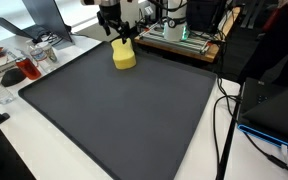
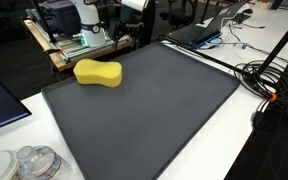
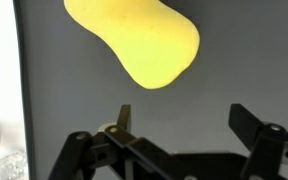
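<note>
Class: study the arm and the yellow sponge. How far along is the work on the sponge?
Done: the gripper hangs well above the yellow sponge, jaws open. In hand: nothing is gripped. In the wrist view the sponge lies ahead of the jaws, not between them, flat on the dark mat. Left: probably the whole grasp and lift, since the sponge is not yet gripped.

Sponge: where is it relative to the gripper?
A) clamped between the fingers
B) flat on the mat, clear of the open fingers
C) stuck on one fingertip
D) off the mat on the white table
B: in the wrist view the sponge lies on the mat beyond the gripper, which is open with nothing between its fingers.
</note>
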`<state>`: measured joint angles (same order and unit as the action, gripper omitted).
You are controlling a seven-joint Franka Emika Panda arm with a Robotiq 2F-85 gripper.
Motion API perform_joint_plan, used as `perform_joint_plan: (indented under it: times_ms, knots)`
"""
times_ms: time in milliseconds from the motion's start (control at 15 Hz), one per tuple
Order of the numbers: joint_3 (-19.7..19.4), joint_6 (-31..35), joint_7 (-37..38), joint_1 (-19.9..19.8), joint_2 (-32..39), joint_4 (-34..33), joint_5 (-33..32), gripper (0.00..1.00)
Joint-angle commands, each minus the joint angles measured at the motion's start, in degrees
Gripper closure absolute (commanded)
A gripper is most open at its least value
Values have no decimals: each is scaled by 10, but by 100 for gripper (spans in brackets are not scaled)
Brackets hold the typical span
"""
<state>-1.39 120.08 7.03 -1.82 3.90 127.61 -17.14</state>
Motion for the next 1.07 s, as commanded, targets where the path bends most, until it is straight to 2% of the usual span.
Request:
perform_joint_plan:
  times_ms: [0,333,600,1000]
  knots:
    - [-25,28,-71,-23,55,-12,7,0]
    - [-29,73,-186,-53,101,-7,75,0]
    - [-27,88,-229,-66,126,-7,116,0]
    - [-29,142,-228,-70,150,2,119,0]
